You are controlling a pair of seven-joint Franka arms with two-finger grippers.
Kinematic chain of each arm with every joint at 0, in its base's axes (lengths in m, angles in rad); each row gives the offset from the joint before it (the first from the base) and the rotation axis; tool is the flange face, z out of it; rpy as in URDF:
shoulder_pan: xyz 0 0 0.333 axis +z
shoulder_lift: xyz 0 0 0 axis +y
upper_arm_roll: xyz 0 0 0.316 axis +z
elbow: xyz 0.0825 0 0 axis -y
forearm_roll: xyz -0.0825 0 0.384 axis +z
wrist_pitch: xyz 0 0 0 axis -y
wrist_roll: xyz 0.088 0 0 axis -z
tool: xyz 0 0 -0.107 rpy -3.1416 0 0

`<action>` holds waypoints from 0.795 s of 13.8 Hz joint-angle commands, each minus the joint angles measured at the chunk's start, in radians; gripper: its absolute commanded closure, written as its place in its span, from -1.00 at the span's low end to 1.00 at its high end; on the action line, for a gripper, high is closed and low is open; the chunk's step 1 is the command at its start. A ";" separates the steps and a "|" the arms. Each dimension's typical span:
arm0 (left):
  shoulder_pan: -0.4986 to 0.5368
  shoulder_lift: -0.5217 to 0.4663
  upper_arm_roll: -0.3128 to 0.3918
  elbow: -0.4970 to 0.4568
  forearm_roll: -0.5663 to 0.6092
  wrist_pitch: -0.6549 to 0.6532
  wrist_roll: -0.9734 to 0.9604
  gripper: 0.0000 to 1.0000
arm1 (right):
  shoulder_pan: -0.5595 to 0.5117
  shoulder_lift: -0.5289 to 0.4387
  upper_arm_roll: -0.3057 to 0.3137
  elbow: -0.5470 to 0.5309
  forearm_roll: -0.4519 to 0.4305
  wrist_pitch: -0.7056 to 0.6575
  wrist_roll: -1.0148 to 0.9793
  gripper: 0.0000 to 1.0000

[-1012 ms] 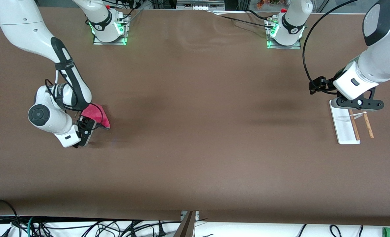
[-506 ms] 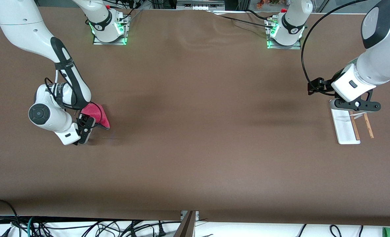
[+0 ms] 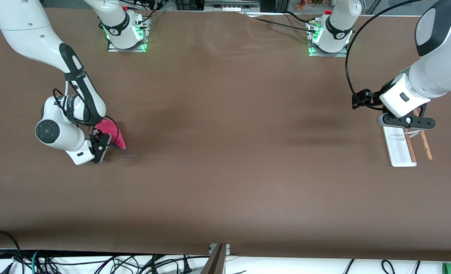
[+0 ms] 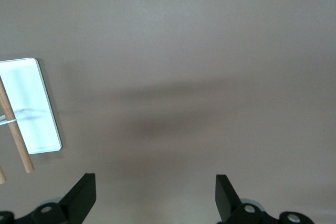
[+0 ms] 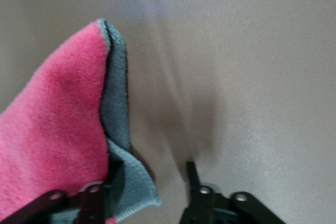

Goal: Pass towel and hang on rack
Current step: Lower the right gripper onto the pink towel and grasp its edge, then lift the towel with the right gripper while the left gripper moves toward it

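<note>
Pink towel point(image 5: 58, 129) hangs at the right gripper point(image 3: 100, 146), one finger point(image 5: 113, 182) against its grey edge, jaws apart; it has barely moved. The left gripper point(image 4: 155, 200), wide open, hovers high above the rack; handover looks next.

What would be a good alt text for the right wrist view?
The right gripper, jaws open, sits at the edge of the towel, a folded cloth with a pink face and a grey one, lying on the brown table.
</note>
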 commanded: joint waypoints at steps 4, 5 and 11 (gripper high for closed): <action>0.003 0.005 0.001 0.019 -0.031 -0.017 0.011 -1.00 | 0.000 -0.036 0.001 -0.032 0.044 -0.045 -0.012 0.54; 0.004 0.005 0.001 0.019 -0.032 -0.017 0.011 -1.00 | 0.000 -0.033 0.001 -0.032 0.044 -0.045 -0.012 0.63; 0.003 0.004 0.001 0.022 -0.032 -0.031 0.011 -1.00 | 0.001 -0.033 0.000 -0.027 0.098 -0.114 0.008 1.00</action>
